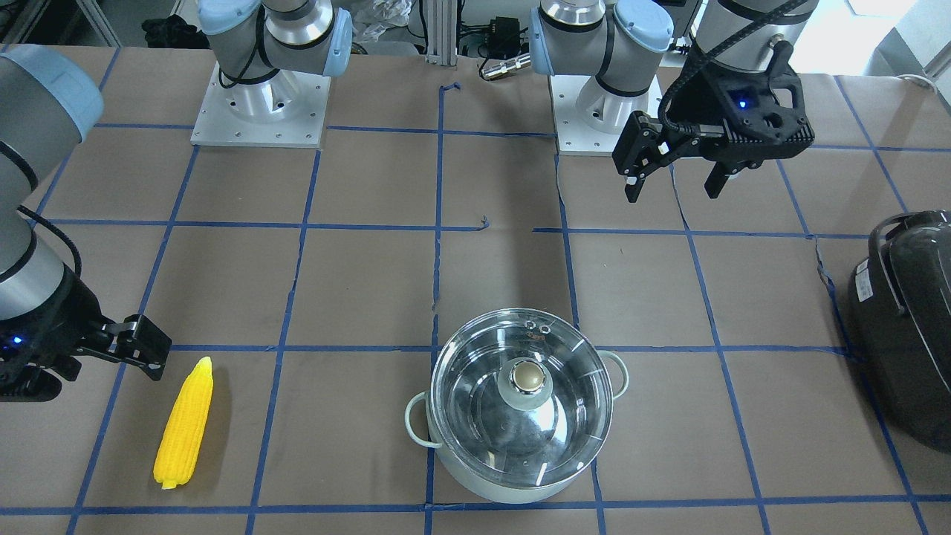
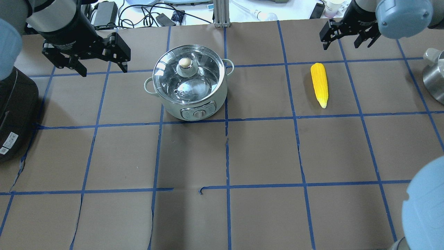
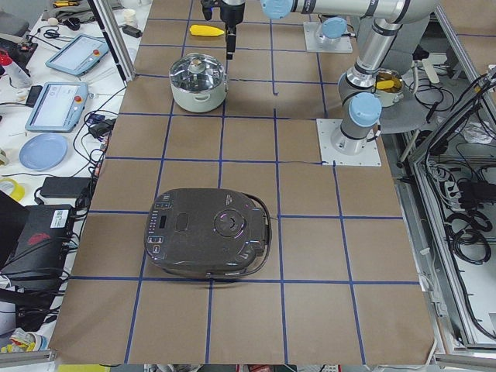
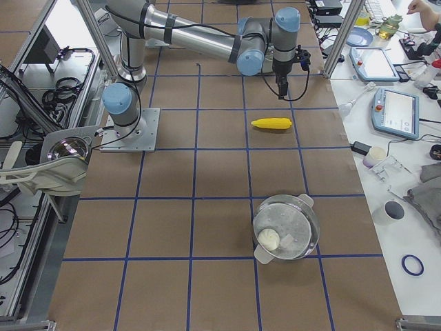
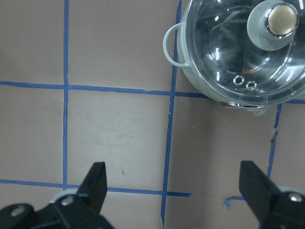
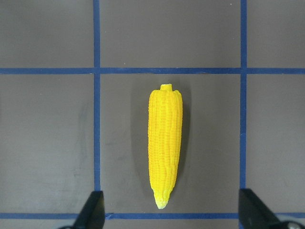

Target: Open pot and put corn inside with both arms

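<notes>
**Table.** Brown paper covering (image 2: 222, 156) marked into squares by blue tape.

**Nearest item.** A large dark appliance (image 2: 14, 114) sits at the robot's left edge of the table, well apart from the other objects.

**Pot.** The pot (image 2: 173, 110) stands upright further out, left of the centre line, over a crossing of tape lines. Its glass lid (image 2: 201, 81) is seated on the rim, with the beige knob (image 2: 185, 63) on top. The pot is closed. Two pale green loop handles stick out at opposite sides.

**Corn.** The corn (image 2: 319, 84) lies flat on the paper on the robot's right, inside one square and well apart from the pot. Its pointed end faces the robot. Nothing touches it.

**Left pincer.** The left gripper (image 2: 104, 71) hangs above the table just beside the pot, on the pot's outer left side. Its fingers are spread wide and hold nothing. The wrist view shows bare paper between them, with the pot off toward one corner.

**Right pincer.** The right gripper (image 2: 341, 46) hangs above the corn, about over its middle. Its fingers are also released, wide apart and empty. The wrist view frames the corn midway between the two fingers, clear of both.

**Beyond the table.** Cables and small devices (image 2: 138, 14) lie along the far edge.
</notes>
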